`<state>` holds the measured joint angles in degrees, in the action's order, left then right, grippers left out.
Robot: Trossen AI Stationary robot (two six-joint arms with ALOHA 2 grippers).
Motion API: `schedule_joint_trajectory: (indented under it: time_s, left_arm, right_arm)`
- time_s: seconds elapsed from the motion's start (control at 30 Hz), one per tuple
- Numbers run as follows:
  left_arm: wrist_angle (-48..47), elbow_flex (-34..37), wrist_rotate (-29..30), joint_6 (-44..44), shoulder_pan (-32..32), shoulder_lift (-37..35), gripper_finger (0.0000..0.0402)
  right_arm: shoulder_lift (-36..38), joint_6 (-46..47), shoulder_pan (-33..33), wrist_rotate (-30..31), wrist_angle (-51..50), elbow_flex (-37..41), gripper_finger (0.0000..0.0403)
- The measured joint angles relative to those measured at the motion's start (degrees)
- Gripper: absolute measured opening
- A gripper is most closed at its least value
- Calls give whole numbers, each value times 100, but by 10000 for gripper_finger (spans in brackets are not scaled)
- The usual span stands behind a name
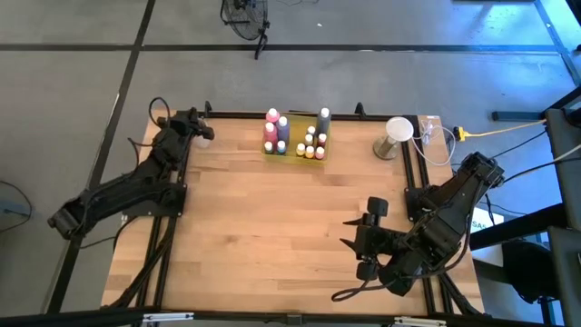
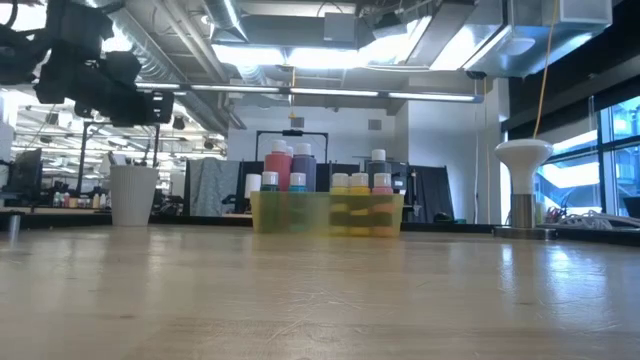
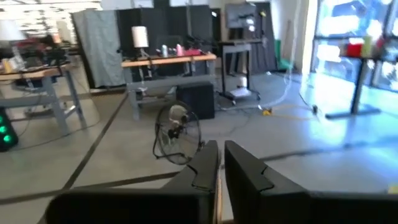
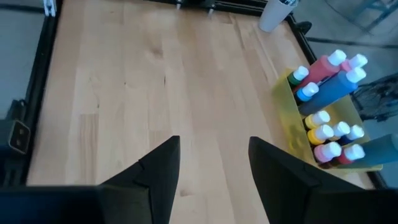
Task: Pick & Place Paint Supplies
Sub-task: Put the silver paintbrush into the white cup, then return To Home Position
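At the far edge of the wooden table stood a translucent yellow tray, and it held all the paint supplies. The tall squeeze bottles (pink, purple and one grey) occupied the tray's ends; each looked light, smooth-sided and somewhat yielding, so a hold round the mid-body seemed soundest. The small white-capped paint bottles were packed touching one another, yellow, orange and pink among them; judged rigid but easily toppled, these were best pinched just below the cap. The right gripper hovered over the near right of the table, fingers spread and empty. The left gripper moved slowly above the table's far left corner, fingers pressed nearly together, holding nothing.
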<state>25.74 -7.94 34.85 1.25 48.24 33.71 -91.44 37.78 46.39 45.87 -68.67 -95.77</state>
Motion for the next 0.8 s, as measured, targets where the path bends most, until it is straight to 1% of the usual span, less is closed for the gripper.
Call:
schedule_joint_trajectory:
  time_s: [0.1,0.17,0.33,0.4,0.5,0.57,0.67,0.7,0.8]
  left_arm:
    - [-154,1,-370,119,128,-2,43]
    - [-162,0,-565,-48,192,-2,62]
    - [-76,0,-680,-183,288,-104,112]
    - [-76,0,-966,-305,277,-223,127]
    - [-155,0,-1749,-605,208,-538,139]
    - [-369,0,-2161,-836,147,-791,137]
    - [-983,0,-2381,-1104,44,-1257,111]
    - [-1176,0,-2391,-1110,-4,-1434,95]
    - [-1526,0,-2440,-1112,-180,-1933,32]
  right_arm:
    - [-4,230,-34,42,-5,0,194]
    - [-4,232,-39,45,-8,0,197]
    - [-4,232,-77,44,-41,0,201]
    - [-10,297,-122,43,-135,-36,194]
    - [-6,339,-217,12,-513,-242,161]
    - [53,296,-271,-90,-968,-420,120]
    - [330,-300,-334,-223,-1192,-588,35]
    - [465,-580,-334,-216,-1188,-588,18]
    - [954,-987,-336,-163,-1195,-566,6]
